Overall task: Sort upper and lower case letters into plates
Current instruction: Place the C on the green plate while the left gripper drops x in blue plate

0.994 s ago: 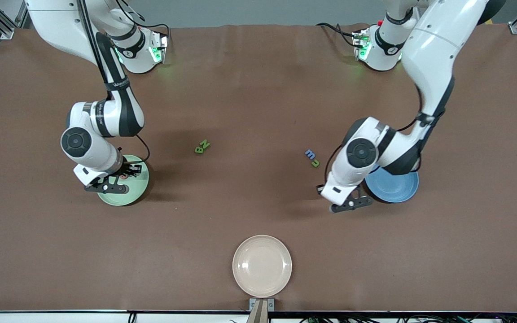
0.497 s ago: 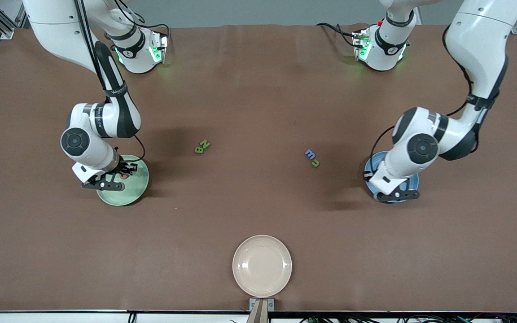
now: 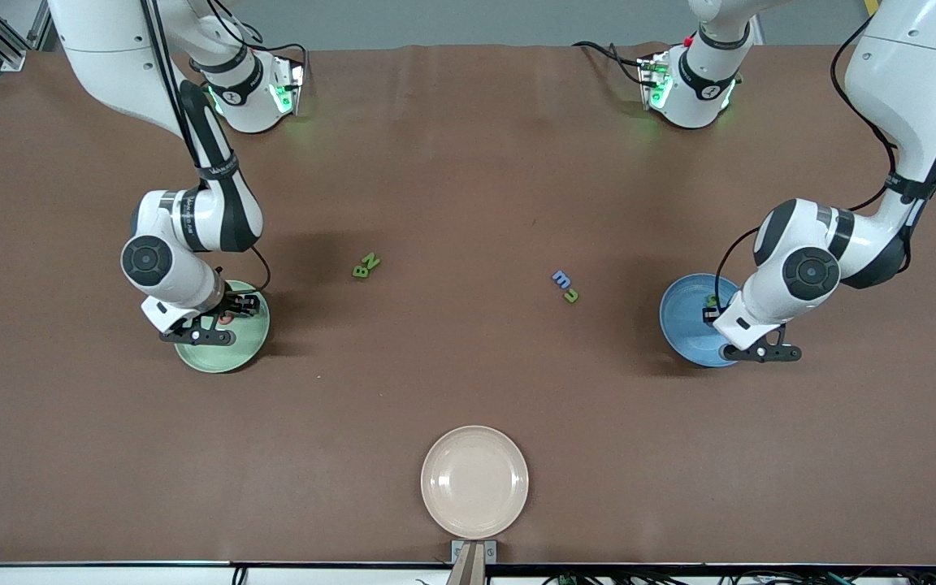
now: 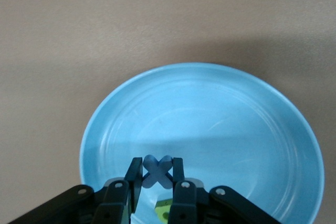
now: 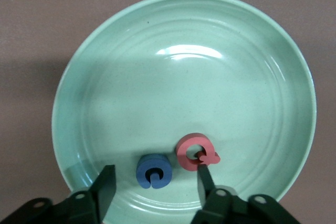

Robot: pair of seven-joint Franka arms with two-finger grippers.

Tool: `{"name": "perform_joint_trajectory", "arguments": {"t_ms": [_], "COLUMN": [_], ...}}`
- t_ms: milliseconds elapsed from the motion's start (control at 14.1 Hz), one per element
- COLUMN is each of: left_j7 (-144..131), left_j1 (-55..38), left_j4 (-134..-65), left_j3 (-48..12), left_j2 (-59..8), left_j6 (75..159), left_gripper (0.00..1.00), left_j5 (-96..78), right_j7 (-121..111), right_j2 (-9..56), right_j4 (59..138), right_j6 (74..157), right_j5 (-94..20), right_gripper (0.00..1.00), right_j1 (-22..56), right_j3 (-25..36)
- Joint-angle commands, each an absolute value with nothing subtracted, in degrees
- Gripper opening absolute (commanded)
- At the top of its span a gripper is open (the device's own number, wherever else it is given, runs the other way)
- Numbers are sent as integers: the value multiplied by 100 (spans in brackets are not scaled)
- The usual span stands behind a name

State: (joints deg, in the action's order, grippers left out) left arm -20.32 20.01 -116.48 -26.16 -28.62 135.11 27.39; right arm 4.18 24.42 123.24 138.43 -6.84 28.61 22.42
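The blue plate [image 3: 686, 323] lies toward the left arm's end of the table and fills the left wrist view [image 4: 210, 119]. My left gripper [image 3: 713, 314] is over it, shut on a blue letter x [image 4: 158, 171]. A green letter [image 4: 165, 209] lies in the plate under the fingers. The mint green plate [image 3: 232, 351] lies toward the right arm's end and shows in the right wrist view [image 5: 210, 51]. My right gripper [image 3: 234, 309] is open just above it, over a blue letter [image 5: 154, 171] beside a red letter [image 5: 196, 152].
Two green letters [image 3: 366, 265] and a blue and a green letter [image 3: 565, 286] lie loose on the brown table between the plates. A cream-beige plate [image 3: 474, 481] sits near the table edge closest to the front camera.
My left arm has swung from the middle side of the blue plate across to over it, toward its own end of the table. My right gripper has barely shifted over the mint plate.
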Motion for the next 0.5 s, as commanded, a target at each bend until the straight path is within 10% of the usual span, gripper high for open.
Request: {"name": "perform_joint_trajectory", "arguments": {"t_ms": [0,426], "left_j7": [-2013,-1960], "left_j1": [2135,2250], "left_j4": [-11663,-11654], "left_j3": [-2707,-2707], "left_j2": [-3005,-3138], "left_j6": [13807,13966], "left_gripper": [16,17], "left_j5": [2988,3287], "right_j7": [543,2510], "right_j2": [2146,1968], "right_j4": [12147,12374], "right_j6": [13316,13463], "right_j5": [-1009,-1266], "right_gripper": [100,100], "right_j1": [2909,4234], "right_j3": [2206,2206]}}
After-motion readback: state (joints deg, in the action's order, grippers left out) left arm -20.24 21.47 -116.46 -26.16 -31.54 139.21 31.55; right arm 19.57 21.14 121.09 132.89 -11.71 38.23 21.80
